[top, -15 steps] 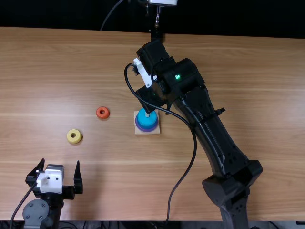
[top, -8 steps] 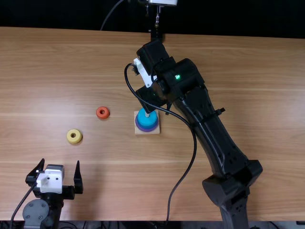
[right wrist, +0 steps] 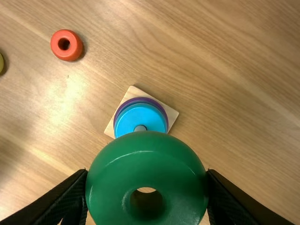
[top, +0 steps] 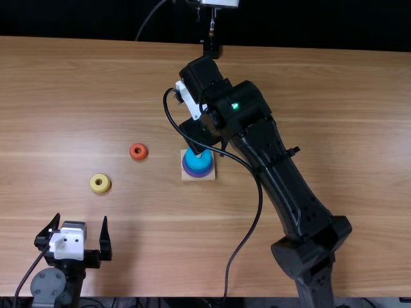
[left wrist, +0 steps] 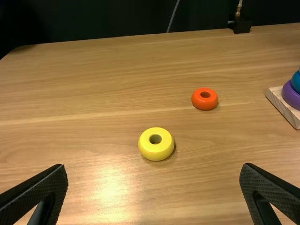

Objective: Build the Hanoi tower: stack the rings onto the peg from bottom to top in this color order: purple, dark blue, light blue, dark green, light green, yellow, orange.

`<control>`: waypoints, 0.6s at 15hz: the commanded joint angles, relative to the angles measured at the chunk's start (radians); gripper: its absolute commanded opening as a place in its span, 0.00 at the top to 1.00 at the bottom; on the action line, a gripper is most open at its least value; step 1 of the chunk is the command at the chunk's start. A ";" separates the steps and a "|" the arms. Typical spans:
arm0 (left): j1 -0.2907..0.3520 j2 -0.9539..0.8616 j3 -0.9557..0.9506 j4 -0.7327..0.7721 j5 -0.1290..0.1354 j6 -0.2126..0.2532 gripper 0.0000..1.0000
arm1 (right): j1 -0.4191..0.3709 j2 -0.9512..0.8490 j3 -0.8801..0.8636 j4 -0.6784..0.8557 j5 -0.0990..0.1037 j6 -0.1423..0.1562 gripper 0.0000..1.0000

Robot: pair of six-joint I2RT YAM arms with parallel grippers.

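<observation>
The right gripper (top: pixel 199 133) is positioned above the surface (top: pixel 314 90), near the middle of the top view. Its two fingers are spaced at the width of the dark green ring (right wrist: pixel 146 164) and bear on opposite sides of it. The ring is held raised, clear of the peg (right wrist: pixel 140 128); a wood-coloured sliver is visible through its bore.

Adjacent to the held ring, at a lower level, is the square wooden base (top: pixel 198 179) with the peg upright on it. The purple ring (right wrist: pixel 136 99) is seated lowest. The light blue ring (right wrist: pixel 140 116) is uppermost, with a narrow edge of darker blue below it. The tip of the peg projects through the light blue ring.

The orange ring (top: pixel 139 151) lies flat on the surface, left of the base and apart from it. The yellow ring (top: pixel 100 183) lies flat farther left and nearer the robot, also apart.

The left gripper (top: pixel 81 219) is located at the near left of the surface, with the yellow ring beyond its fingertips. Its fingers are set wide apart and hold nothing.

A black cable (top: pixel 260 196) runs in a loop alongside the right arm. A black mount (top: pixel 210 49) is located at the far edge of the surface.
</observation>
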 commanded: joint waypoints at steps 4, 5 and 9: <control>-0.005 -0.012 -0.105 -0.080 0.008 -0.003 0.00 | 0.027 0.024 0.031 0.000 -0.004 0.007 1.00; -0.005 -0.012 -0.105 -0.080 0.008 -0.003 0.00 | 0.028 0.024 0.031 0.000 -0.004 0.007 1.00; -0.005 -0.012 -0.105 -0.080 0.008 -0.003 0.00 | 0.037 0.025 0.031 -0.001 -0.004 0.007 1.00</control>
